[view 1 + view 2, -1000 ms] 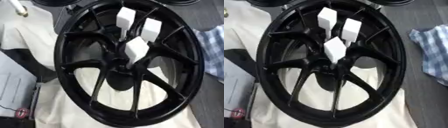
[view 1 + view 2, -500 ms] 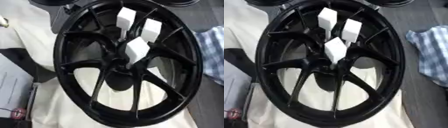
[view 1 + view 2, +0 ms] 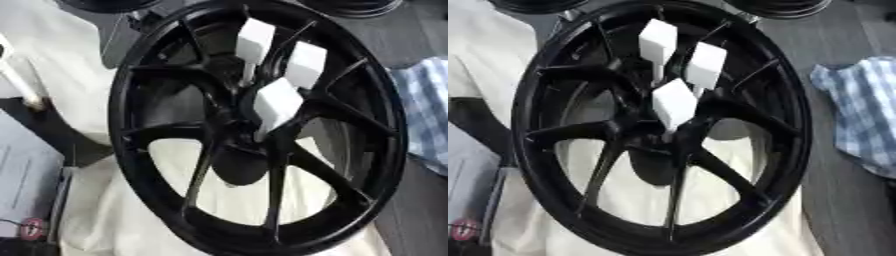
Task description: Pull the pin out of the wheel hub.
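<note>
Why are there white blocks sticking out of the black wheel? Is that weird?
A bit odd, yes: three white blocks stand on thin stems around the hub of the black wheel. Nothing looks broken or spilled.

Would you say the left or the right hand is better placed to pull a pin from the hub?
Only part of the left hand is in view, so placement cannot be judged. The white-topped pins stand at the hub, about central, so either could serve.

place: workshop or garage
signs: black wheel hub [image 3: 662, 125] on pale cloth [image 3: 105, 230], more dark rims [image 3: 780, 6] behind, checked rag [image 3: 866, 120]
</note>
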